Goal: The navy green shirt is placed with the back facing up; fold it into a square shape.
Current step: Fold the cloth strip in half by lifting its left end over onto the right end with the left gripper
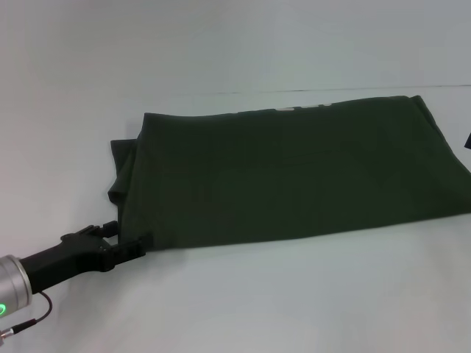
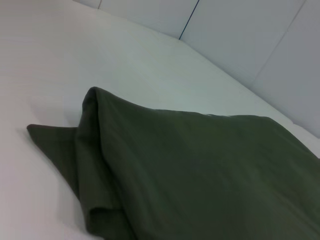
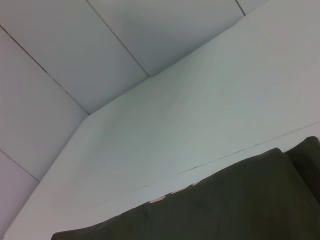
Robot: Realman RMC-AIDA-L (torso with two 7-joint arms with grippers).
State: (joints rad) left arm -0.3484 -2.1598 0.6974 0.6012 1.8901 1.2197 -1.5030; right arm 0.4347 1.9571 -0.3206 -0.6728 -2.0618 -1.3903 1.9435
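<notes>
At 8 o'clock on the white table (image 1: 309, 301), the left gripper (image 1: 131, 243) sits at the near-left corner of the navy green shirt (image 1: 294, 180), fingers parted around the hem with no lift evident. Centre-frame, the shirt lies folded into a long rectangle. Judged roughly halfway: 1 crosswise fold remains. At 3 o'clock, the right gripper is out of view.
</notes>
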